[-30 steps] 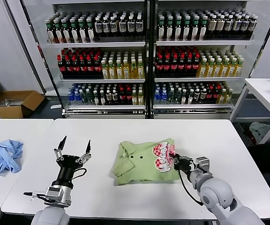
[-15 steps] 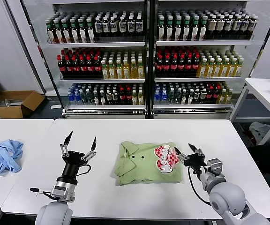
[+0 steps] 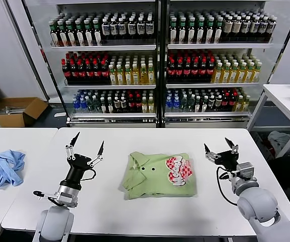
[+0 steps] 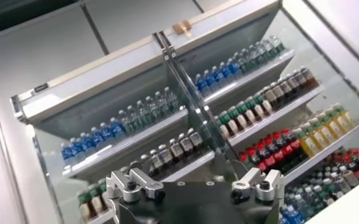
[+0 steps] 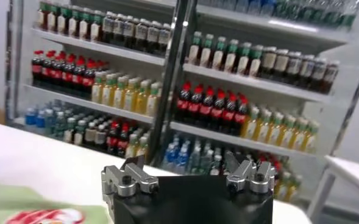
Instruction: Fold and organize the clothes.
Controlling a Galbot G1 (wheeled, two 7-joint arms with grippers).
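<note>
A light green polo shirt [image 3: 158,174] lies folded into a neat rectangle on the white table [image 3: 135,138]. The left gripper [image 3: 86,147] hovers left of the shirt, the right gripper [image 3: 220,148] right of it, both with jaws apart and empty. The shirt looks light, soft and floppy; gripping its folded edges seems best.

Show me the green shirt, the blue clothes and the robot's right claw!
green polo shirt [image 3: 152,176], head view, plain front below the collar
light blue garment [image 3: 3,168], head view, middle of the crumpled heap
right gripper [image 3: 220,147], head view, between its spread fingertips
</note>
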